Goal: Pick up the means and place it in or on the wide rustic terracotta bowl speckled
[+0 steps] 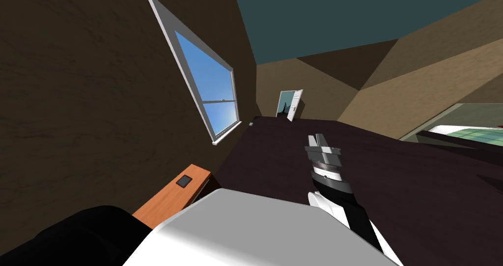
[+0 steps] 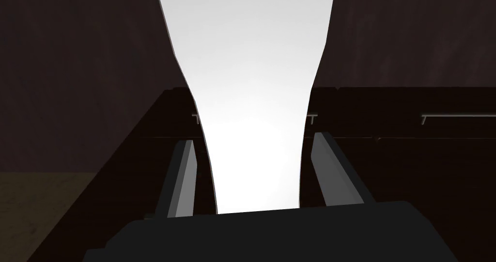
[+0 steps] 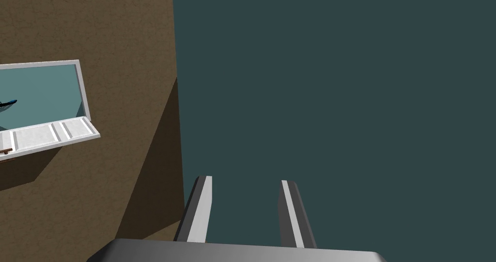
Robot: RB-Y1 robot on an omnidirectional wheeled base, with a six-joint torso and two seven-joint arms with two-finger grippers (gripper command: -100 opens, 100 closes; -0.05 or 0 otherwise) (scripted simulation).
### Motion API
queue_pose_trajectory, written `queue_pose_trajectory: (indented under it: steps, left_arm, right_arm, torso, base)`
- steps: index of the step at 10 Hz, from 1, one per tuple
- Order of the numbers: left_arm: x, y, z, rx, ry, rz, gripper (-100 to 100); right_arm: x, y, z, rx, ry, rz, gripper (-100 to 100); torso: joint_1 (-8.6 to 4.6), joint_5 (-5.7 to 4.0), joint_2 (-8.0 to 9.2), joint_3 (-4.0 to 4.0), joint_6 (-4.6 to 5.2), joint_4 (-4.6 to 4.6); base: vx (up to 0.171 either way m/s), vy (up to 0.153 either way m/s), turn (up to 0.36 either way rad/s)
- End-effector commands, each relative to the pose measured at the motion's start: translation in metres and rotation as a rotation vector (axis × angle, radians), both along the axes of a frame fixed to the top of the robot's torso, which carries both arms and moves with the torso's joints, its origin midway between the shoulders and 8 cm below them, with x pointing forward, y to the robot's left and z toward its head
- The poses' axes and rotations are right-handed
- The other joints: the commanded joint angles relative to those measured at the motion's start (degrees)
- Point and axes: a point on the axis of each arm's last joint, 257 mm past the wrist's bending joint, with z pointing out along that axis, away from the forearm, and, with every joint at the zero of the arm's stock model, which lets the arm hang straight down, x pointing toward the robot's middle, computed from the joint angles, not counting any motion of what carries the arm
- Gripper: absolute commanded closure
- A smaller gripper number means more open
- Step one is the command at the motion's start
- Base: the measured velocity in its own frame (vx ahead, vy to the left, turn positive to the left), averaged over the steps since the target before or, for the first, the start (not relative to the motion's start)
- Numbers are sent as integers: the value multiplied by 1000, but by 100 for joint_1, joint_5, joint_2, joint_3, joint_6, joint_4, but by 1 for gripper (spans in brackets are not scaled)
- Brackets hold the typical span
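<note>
A: Closest in, what do you see?

B: Low on the near left, an orange desk [image 1: 162,204] with a small dark square [image 1: 184,181] lying flat on its top. Whether that is the thing to pick up, I cannot tell.

A: And the grippers?

B: The left gripper [image 2: 254,138] has its fingers wide apart, holding nothing. It faces a dark cabinet [image 2: 411,152] with pale bar handles [image 2: 455,116]. The right gripper [image 1: 318,139] hangs to the right of the desk, over a dark brown surface [image 1: 417,194]. Its fingers [image 3: 202,206] stand a narrow gap apart with nothing between them.

A: Farther off?

B: A white-framed window [image 1: 211,96] on the left wall shows blue sky. At the far end, a white door [image 1: 293,104] stands open.
</note>
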Motion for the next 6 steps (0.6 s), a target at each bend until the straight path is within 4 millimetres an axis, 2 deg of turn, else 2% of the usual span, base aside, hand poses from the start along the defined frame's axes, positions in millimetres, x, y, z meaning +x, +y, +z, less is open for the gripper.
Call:
queue_pose_trajectory:
  steps: [1,4,6]
  left_arm:
    - [-2,-15,5,-40,-6,13,100]
    - [-12,-24,13,-72,6,35,100]
    - [-19,-26,21,-88,18,53,100]
  right_arm:
    - [0,0,0,0,0,0,0]
    - [0,0,0,0,0,0,0]
    - [0,0,0,0,0,0,0]
  torso:
    - [0,0,0,0,0,0]
    - [8,-3,0,-2,-1,-5]
    - [16,-8,-3,-6,-3,-10]
  base:
    - [-85,-205,29]
    - [-80,-190,13]
    - [-79,-146,11]
